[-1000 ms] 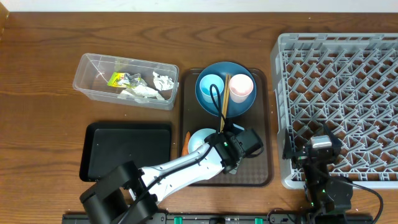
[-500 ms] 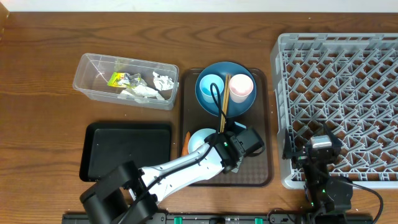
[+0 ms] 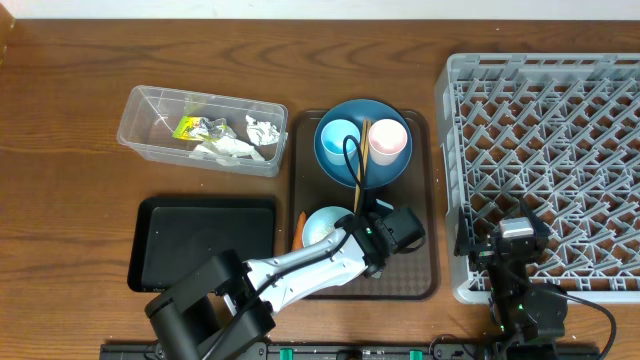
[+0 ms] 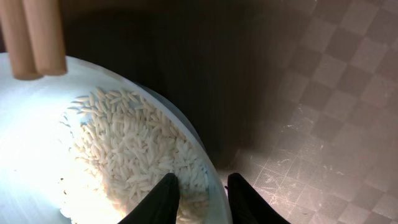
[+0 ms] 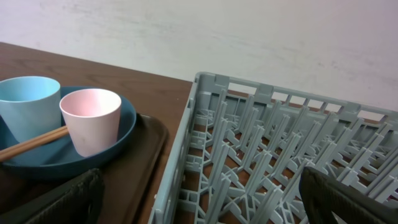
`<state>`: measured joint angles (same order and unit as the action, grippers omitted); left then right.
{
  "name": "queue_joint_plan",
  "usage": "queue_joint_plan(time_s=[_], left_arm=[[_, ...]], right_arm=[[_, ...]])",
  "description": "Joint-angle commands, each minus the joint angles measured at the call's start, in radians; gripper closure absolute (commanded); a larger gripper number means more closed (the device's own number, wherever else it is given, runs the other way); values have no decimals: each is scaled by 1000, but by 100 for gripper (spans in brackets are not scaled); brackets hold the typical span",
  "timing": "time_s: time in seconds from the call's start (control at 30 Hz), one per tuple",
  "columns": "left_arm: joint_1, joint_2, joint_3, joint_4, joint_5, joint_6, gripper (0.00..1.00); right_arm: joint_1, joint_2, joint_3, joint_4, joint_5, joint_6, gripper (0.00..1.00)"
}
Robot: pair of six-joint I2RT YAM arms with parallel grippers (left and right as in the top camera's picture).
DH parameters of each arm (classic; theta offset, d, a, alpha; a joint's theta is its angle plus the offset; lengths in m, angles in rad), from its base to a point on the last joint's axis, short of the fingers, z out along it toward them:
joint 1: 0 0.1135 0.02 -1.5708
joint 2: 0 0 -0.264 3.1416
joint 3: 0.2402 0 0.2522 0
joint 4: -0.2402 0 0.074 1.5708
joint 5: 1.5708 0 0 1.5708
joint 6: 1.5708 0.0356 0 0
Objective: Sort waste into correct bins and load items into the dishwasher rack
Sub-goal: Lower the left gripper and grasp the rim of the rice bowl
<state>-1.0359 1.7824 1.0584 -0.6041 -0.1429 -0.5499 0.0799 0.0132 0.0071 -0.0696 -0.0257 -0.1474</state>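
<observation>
The pale bowl (image 3: 322,222) sits on the brown tray, with loose rice (image 4: 137,149) inside. My left gripper (image 4: 204,196) straddles its right rim, one finger in the rice and one outside, part open; from overhead (image 3: 352,228) the arm covers it. An orange carrot piece (image 3: 299,230) lies beside the bowl. The dark-blue plate (image 3: 362,165) holds the light-blue cup (image 3: 340,135), the pink cup (image 3: 388,140) and the chopsticks (image 3: 363,150). My right gripper (image 5: 202,205) is open and empty at the grey rack's (image 3: 545,160) front left corner.
The clear tub (image 3: 140,125) at back left holds a yellow-green wrapper (image 3: 190,126), white tissue (image 3: 262,130) and foil (image 3: 225,150). The black tray (image 3: 205,245) lies left of the brown tray (image 3: 415,270). The rack's wall stands right of the brown tray.
My left arm's lower links have shifted slightly to the right. The bowl and the gripper stay in place. The right arm has not moved.
</observation>
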Motion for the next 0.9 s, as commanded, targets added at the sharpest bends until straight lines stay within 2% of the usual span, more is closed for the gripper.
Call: queue_joint_plan(time_s=[0.0,0.33,0.87], left_arm=[[4,5,-7,-3,-27,-5,71],[5,-1,-7,-6,-28,-5,80],[5,-18,-1,-8,-61,11,79]], right_arm=[[-14,-2,-2,-3,-1,-7,1],[-14,-2,-2,-3,-1,-7,1],[-14,-2,-2,-3,-1,-7,1]])
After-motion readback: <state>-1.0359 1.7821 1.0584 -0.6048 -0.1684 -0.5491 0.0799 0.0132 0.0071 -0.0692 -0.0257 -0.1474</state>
